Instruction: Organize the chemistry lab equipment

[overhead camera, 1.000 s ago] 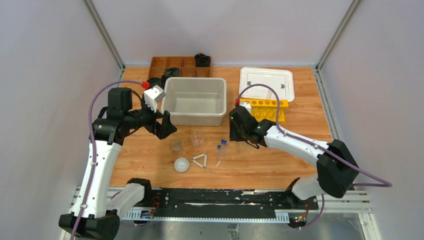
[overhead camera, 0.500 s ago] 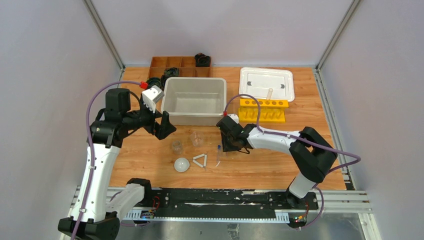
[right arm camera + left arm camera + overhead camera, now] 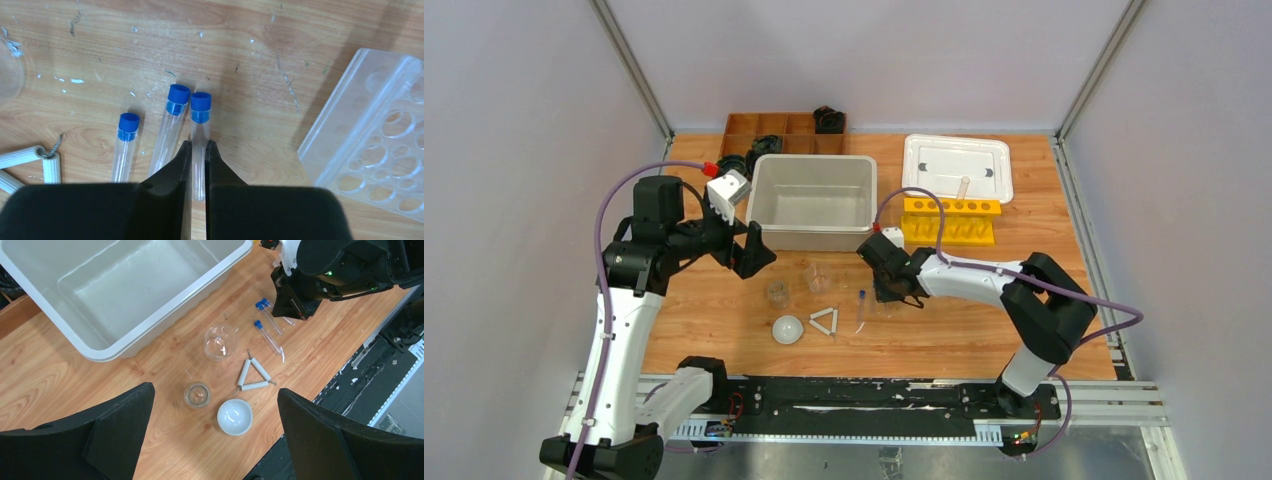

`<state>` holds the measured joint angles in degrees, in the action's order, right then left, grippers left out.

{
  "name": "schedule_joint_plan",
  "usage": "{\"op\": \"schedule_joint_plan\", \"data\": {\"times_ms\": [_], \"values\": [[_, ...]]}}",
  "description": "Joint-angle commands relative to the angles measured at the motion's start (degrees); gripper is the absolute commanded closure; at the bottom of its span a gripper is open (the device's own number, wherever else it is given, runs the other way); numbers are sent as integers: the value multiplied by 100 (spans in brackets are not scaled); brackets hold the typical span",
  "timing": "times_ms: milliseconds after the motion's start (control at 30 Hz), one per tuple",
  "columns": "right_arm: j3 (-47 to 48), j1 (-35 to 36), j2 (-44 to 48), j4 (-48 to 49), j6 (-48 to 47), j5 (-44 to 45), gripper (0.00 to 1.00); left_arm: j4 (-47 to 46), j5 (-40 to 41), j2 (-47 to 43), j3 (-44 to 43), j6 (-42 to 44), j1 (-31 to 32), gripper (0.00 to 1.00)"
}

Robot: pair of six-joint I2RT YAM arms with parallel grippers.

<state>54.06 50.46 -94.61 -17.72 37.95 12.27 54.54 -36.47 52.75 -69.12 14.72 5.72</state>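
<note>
Right claw (image 3: 198,150): pressed together on the rightmost tube (image 3: 200,125), one finger on each side of the clear barrel below the blue cap.
Rightmost tube: lies flat on the worktop (image 3: 1044,250) in front of the white bin (image 3: 814,160), its cap pointing away from the wrist.
Other tubes (image 3: 150,132): there are two, also blue-capped and flat on the wood, just left of the pinched one. The nearer cap is almost touching its cap and the farther tube sits a little apart.
Clear plastic rack (image 3: 370,145): on the worktop just right of the tubes and apart from them, with its rows of round holes facing up.
Left claw (image 3: 215,392): spread wide and holding nothing, it hangs above the worktop by the bin's near left corner.
Beakers: two small clear ones stand upright and apart. The wider one (image 3: 220,342) is close to the bin wall and the smaller one (image 3: 196,394) is nearer the arms.
White bowl (image 3: 234,416): sits near the front edge, just beside the triangle and not touching it.
White triangle (image 3: 254,375): lies flat between the bowl and the tubes.
Yellow rack (image 3: 951,220): right of the bin and well apart from the tubes, just in front of a white tray (image 3: 957,165).
Wooden divided tray (image 3: 769,125): at the back left behind the bin, with black coiled objects (image 3: 829,118) in and beside it.
</note>
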Motion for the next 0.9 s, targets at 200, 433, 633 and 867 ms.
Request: {"op": "schedule_joint_plan", "data": {"times_ms": [200, 433, 633, 867], "values": [[-210, -100, 2112, -279, 249, 412, 100, -40, -412, -172, 65, -162, 9, 0], [119, 555, 2997, 229, 314, 619, 100, -40, -846, -115, 51, -288, 9, 0], [1284, 1111, 2409, 1047, -95, 575, 100, -39, -1155, -126, -33, -424, 9, 0], [2097, 1540, 1447, 2257, -5, 373, 100, -154, -1287, -135, 35, -749, 12, 0]]}}
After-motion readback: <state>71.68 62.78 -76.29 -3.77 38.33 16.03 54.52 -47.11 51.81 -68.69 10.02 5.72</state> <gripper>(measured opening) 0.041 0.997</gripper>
